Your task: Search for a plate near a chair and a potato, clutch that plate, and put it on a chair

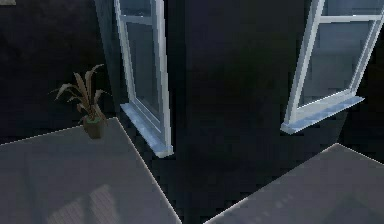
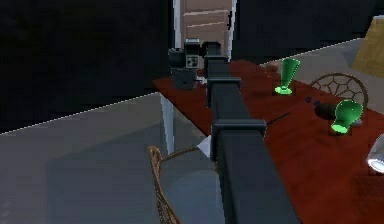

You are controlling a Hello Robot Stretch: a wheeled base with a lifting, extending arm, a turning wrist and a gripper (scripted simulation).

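The gripper [image 2: 178,62] is seen upper middle, by the table's [image 2: 300,130] corner; whether anything is held cannot be told. A pale vessel-like thing [image 2: 377,155] lies at the right edge, well apart.

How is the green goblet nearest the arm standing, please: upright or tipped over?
Upright: the green goblet rests on its foot on the red table, bowl uppermost.
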